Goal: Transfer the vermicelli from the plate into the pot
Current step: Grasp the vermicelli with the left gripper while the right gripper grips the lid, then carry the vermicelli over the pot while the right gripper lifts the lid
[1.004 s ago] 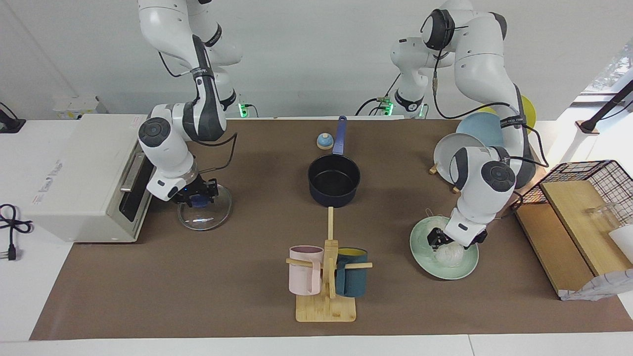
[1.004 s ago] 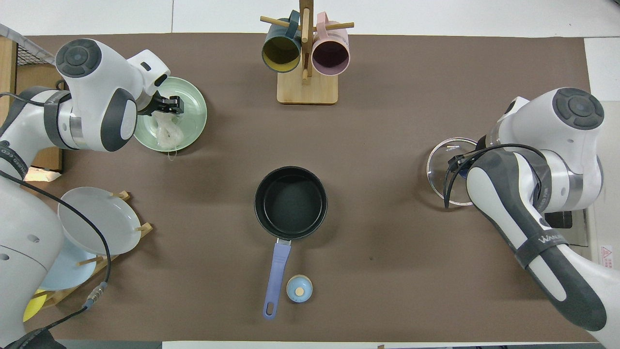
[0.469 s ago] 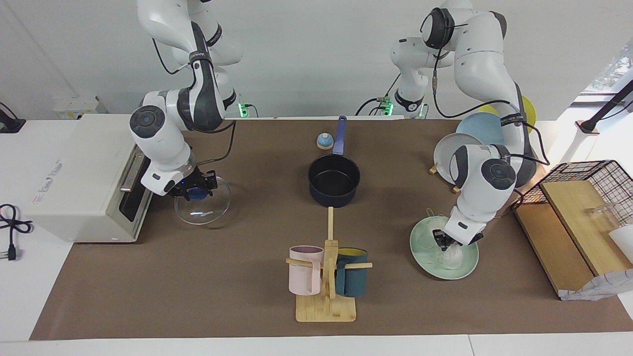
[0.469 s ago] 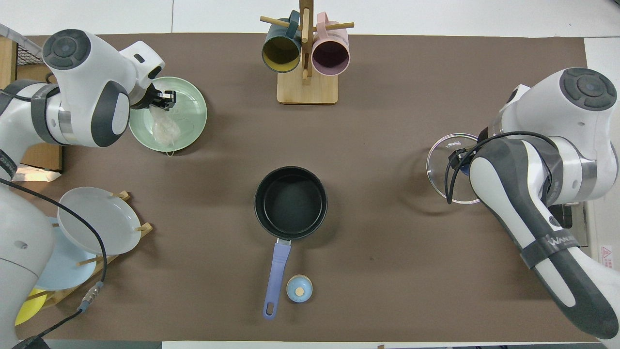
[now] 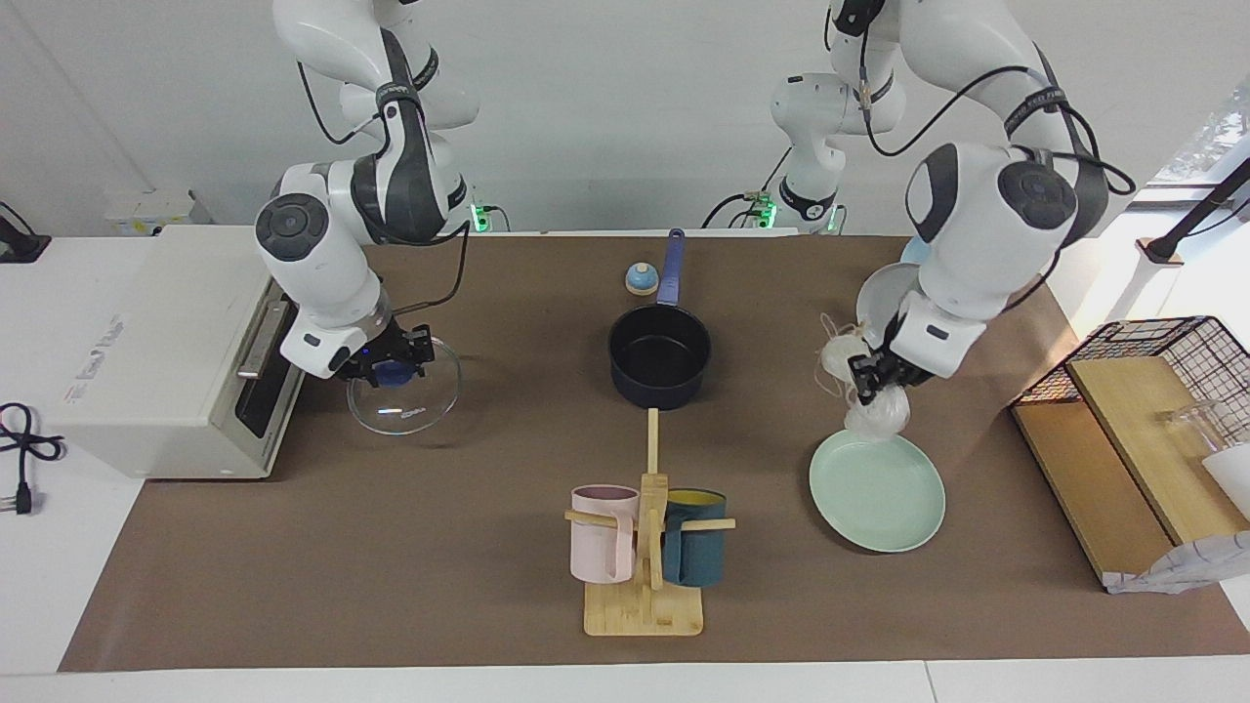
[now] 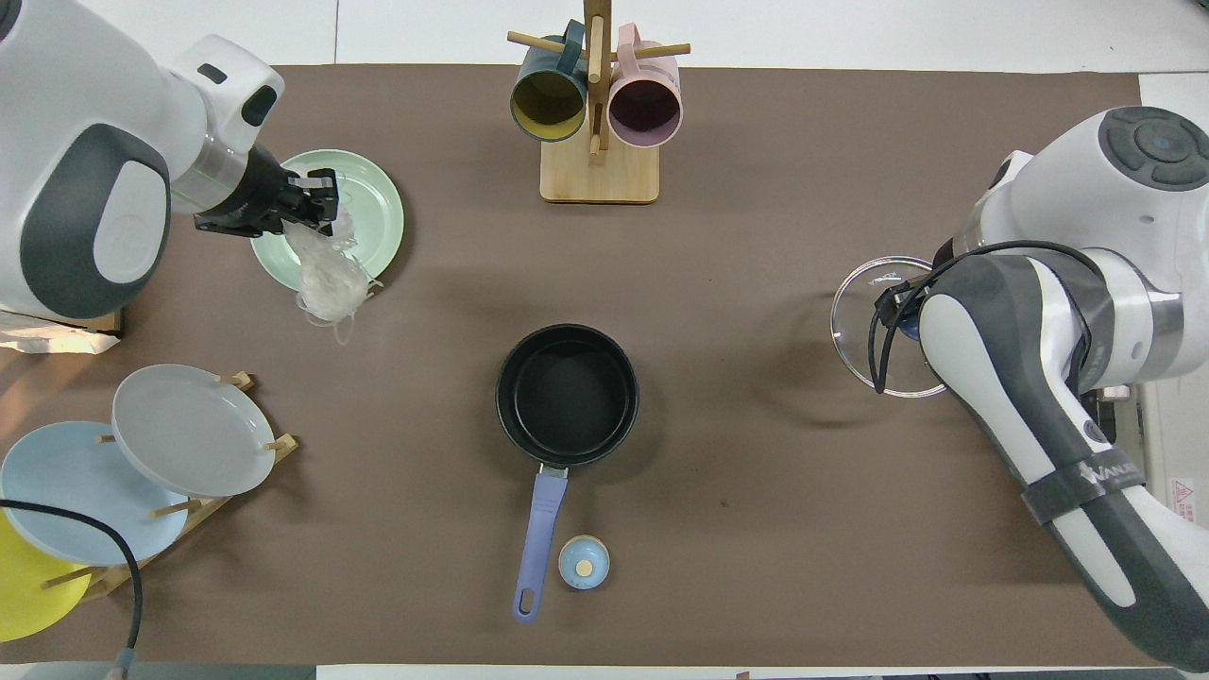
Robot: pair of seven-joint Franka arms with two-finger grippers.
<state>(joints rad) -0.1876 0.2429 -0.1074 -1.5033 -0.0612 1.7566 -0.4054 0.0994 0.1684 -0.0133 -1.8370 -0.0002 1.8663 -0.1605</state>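
Observation:
My left gripper (image 5: 865, 387) is shut on the vermicelli (image 5: 877, 414), a white glassy clump that hangs from it in the air. It hangs over the edge of the pale green plate (image 5: 879, 498) that is nearer to the robots. In the overhead view the strands (image 6: 327, 272) trail from the left gripper (image 6: 315, 195) past the plate's rim (image 6: 378, 222). The plate looks bare. The dark pot (image 5: 659, 355) with its blue handle stands open at mid-table (image 6: 567, 395). My right gripper (image 5: 392, 372) is shut on the blue knob of a glass lid (image 5: 410, 402), which it holds tilted above the table.
A mug tree (image 5: 645, 557) with a pink and a teal mug stands farther from the robots than the pot. A small blue knob (image 5: 641, 280) sits beside the pot's handle. A rack of plates (image 6: 179, 430), a toaster oven (image 5: 156, 351) and a wire basket (image 5: 1172, 361) flank the table.
The left gripper closed on the vermicelli and lifted it off the plate, toward the robots. The right arm raised the glass lid a little.

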